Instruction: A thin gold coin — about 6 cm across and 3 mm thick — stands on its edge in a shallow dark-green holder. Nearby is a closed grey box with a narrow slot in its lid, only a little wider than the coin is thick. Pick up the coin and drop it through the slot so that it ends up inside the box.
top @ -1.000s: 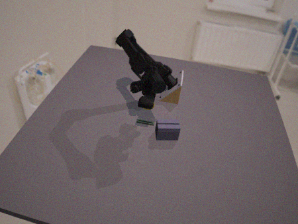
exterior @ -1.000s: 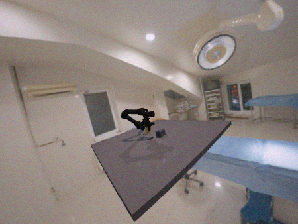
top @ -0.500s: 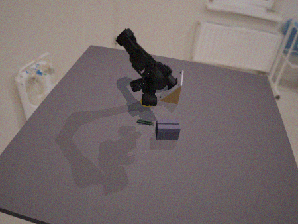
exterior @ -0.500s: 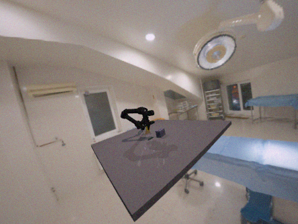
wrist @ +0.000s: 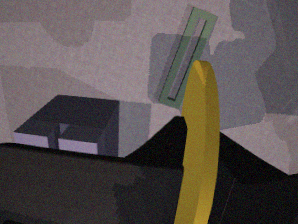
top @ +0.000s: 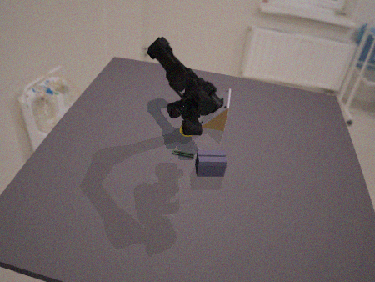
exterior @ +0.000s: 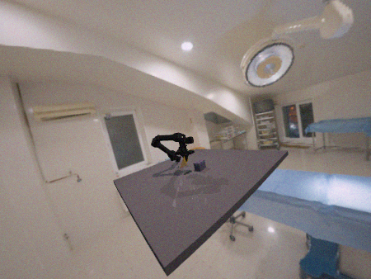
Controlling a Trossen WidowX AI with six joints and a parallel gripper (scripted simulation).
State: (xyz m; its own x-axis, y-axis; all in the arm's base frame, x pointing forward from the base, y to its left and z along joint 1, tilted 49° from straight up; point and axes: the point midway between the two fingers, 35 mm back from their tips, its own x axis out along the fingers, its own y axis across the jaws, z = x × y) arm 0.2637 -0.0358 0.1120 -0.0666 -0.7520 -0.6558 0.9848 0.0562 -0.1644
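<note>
The gold coin (top: 182,131) (exterior: 184,163) (wrist: 201,120) is held on edge in my gripper (top: 191,128) (exterior: 185,158) (wrist: 185,127), which is shut on it. The coin is in the air; in the wrist view it stands nearly upright, its lower part running out of frame. The dark-green holder (top: 177,153) (exterior: 187,172) (wrist: 204,14) lies on the table with its groove empty, below the gripper and nearer the front in the top view. The grey box (top: 211,168) (exterior: 199,166) (wrist: 90,111) stands right of the holder there; its slot shows as a thin dark line across the lid.
An orange wedge-shaped panel with a pale edge (top: 217,120) stands behind the box and right of the gripper in the top view. The table (top: 283,200) (exterior: 165,215) carries the arm's broad shadow. The black arm (top: 177,68) reaches over from the back.
</note>
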